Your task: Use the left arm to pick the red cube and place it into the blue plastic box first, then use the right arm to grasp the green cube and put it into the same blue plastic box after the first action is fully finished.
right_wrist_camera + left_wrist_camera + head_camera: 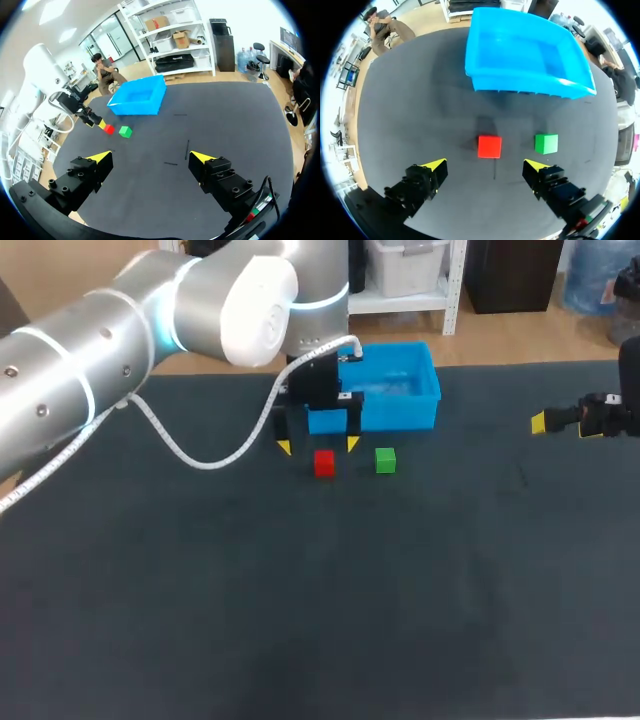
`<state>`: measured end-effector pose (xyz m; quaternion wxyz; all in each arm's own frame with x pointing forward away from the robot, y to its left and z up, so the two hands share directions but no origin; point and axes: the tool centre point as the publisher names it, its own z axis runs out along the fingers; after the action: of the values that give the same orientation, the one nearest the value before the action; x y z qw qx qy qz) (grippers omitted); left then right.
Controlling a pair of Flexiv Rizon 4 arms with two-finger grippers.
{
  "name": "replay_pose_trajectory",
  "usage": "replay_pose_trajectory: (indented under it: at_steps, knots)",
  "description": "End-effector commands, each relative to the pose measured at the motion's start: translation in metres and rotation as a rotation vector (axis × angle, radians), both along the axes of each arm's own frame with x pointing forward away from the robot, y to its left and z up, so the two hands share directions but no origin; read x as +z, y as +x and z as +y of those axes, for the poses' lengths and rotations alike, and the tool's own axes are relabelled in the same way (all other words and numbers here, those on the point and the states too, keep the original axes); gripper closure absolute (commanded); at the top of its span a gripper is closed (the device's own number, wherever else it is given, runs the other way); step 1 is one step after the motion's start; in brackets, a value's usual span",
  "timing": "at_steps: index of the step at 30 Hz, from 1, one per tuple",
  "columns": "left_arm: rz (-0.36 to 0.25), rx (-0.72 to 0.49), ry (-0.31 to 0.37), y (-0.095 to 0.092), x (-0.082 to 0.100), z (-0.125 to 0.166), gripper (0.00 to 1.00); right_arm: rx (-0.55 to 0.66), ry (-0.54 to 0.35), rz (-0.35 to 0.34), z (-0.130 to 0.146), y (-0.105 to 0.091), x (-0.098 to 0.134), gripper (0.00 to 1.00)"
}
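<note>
The red cube (324, 463) (489, 146) (109, 129) lies on the dark table just in front of the blue plastic box (396, 388) (525, 55) (138, 95). Beside it, on the right in the head view, sits the green cube (385, 460) (546, 143) (125, 131). My left gripper (317, 446) (486, 165) hovers open above the red cube, which shows just ahead of the gap between its yellow-tipped fingers. My right gripper (560, 423) (151, 157) is open at the table's right edge, far from both cubes, holding nothing.
A white cable (220, 450) hangs in a loop from my left arm (130, 330) over the table. The blue box holds nothing visible. Bare dark tabletop (320, 600) spreads in front of the cubes.
</note>
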<state>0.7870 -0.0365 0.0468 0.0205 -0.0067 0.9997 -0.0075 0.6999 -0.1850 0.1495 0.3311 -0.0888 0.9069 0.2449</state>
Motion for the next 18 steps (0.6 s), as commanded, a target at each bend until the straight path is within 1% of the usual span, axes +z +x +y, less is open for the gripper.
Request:
replay_pose_trajectory:
  at_steps: [1,10,18]
  knots:
    - [0.017,-0.006,0.006,0.008,-0.005,-0.005,0.0,0.001,-0.001,0.001,0.0,0.0,0.0,0.0]
    - [0.025,-0.016,0.01,0.013,-0.014,-0.008,0.0,0.001,-0.001,0.001,0.0,0.0,0.0,0.0]
    - [0.043,-0.016,0.026,0.015,-0.029,-0.005,0.0,0.001,-0.001,0.001,0.0,0.0,0.0,0.0]
